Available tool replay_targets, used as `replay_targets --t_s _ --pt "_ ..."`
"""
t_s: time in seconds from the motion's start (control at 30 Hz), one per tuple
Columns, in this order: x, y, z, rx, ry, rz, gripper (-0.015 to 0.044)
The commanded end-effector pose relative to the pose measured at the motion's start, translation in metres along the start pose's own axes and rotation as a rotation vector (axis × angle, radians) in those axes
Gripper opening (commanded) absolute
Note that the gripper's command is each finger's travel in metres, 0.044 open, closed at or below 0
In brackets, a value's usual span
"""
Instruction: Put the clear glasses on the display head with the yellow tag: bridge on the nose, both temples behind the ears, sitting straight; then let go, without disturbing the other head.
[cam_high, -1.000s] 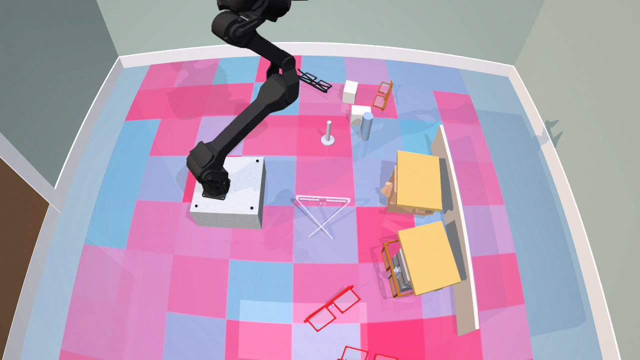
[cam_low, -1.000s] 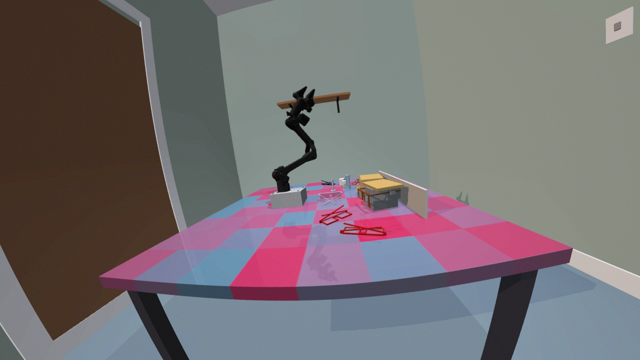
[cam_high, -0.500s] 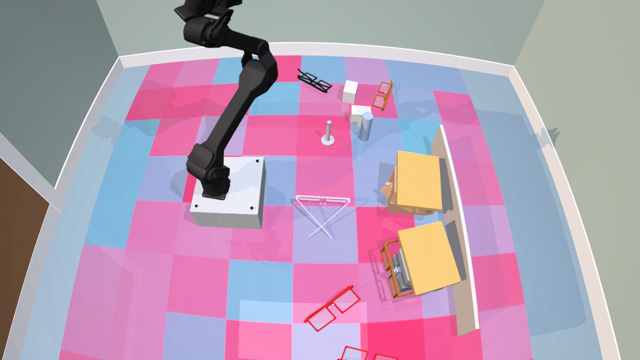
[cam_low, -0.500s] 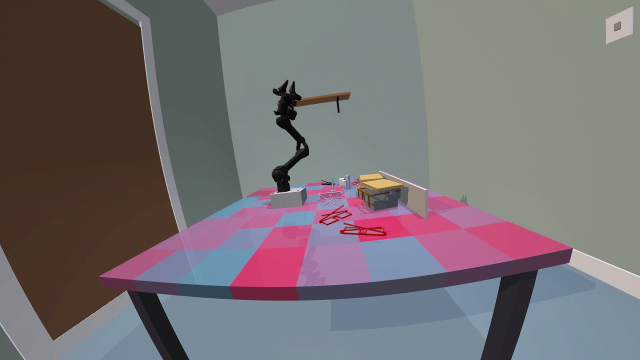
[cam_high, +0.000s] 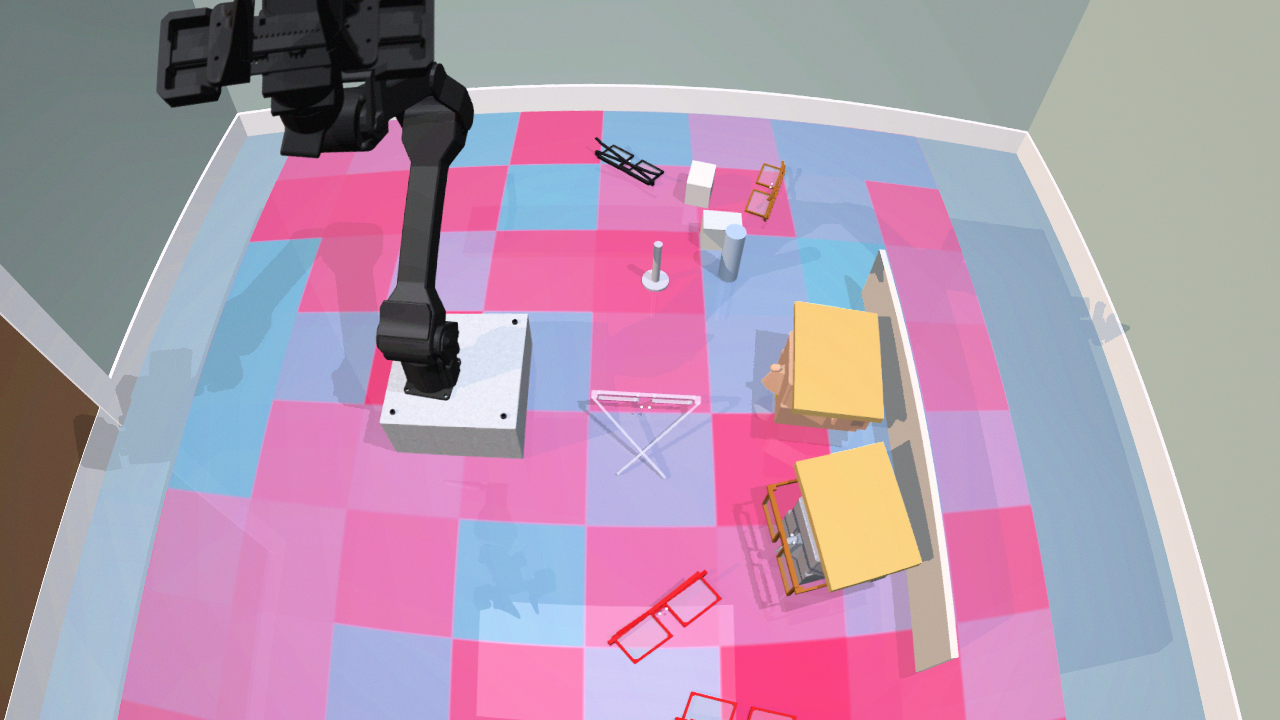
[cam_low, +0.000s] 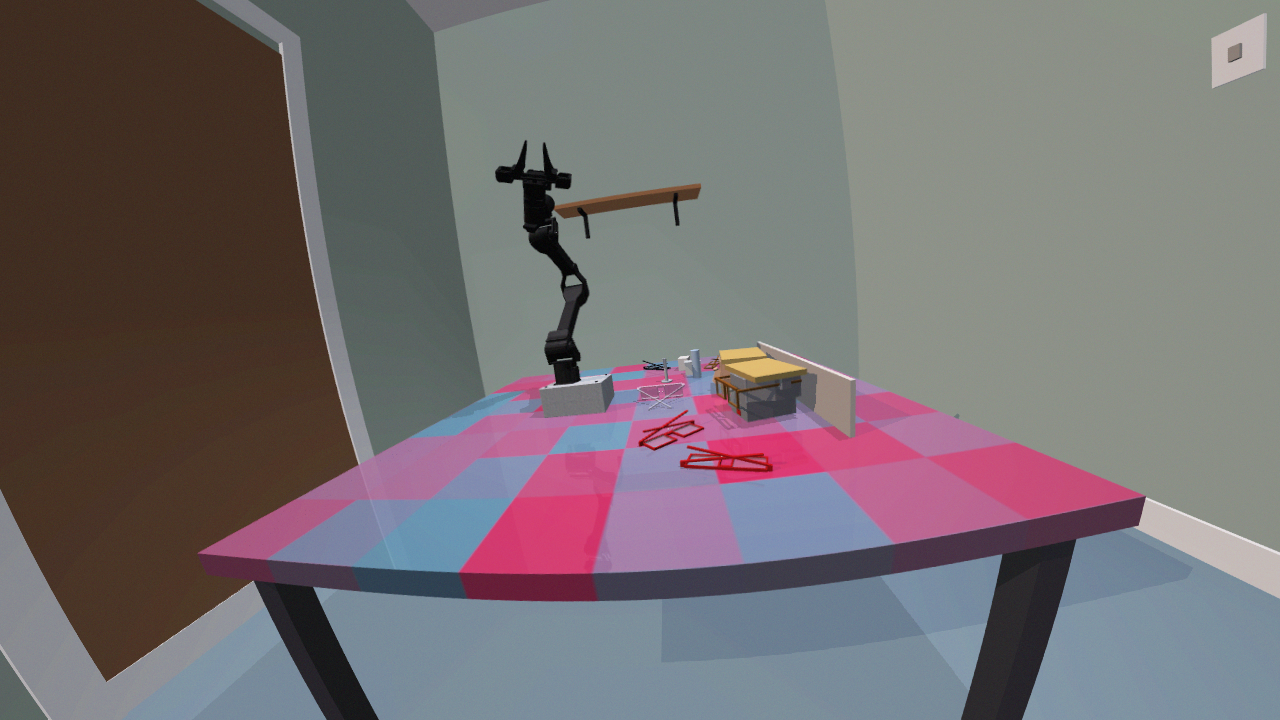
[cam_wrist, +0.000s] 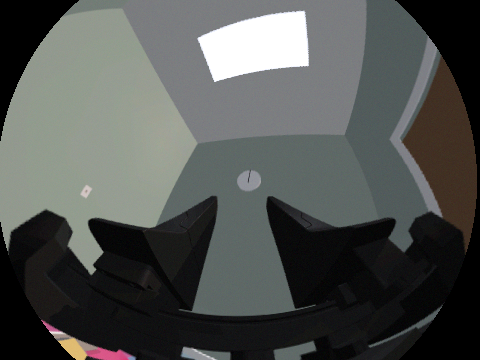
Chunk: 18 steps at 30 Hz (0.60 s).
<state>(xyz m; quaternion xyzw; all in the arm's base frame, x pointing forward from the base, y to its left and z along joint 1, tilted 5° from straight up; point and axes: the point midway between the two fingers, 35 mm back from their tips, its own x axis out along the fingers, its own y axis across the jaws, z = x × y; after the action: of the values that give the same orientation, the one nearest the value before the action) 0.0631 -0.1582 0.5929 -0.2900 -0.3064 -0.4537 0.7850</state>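
The clear glasses (cam_high: 644, 394) (cam_low: 660, 386) stand on the table right of the arm's base, temples crossing behind the front. A tan head (cam_high: 781, 394) and a grey head (cam_high: 805, 541) (cam_low: 760, 402) stand to their right, each under a flat yellow board. The grey head wears orange-brown glasses. I cannot tell which head bears the yellow tag; the boards hide much of both. My gripper (cam_low: 535, 143) (cam_wrist: 242, 202) is partly open and empty, pointing up high above the base, far from the glasses and heads. Its fingers partly show in the top view.
Red glasses (cam_high: 657, 607) and another red pair (cam_low: 725, 465) lie nearer the front. Black glasses (cam_high: 631, 167), white blocks (cam_high: 700, 183), a blue cylinder (cam_high: 731, 255) and a small stand (cam_high: 655, 281) are at the back. A beige panel (cam_high: 921, 537) stands behind the heads. A wall shelf (cam_low: 626, 200) is beside the arm.
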Motion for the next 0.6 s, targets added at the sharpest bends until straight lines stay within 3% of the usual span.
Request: replay_targets --t_s 0.0,0.33,0.57 --pt "0.009 0.009 -0.064 0.14 0.167 0.027 0.02" --pt "0.004 0.086 -0.185 0.36 0.545 0.18 0.02" --pt "-0.039 0.173 -0.255 0.453 0.864 0.363 0.02"
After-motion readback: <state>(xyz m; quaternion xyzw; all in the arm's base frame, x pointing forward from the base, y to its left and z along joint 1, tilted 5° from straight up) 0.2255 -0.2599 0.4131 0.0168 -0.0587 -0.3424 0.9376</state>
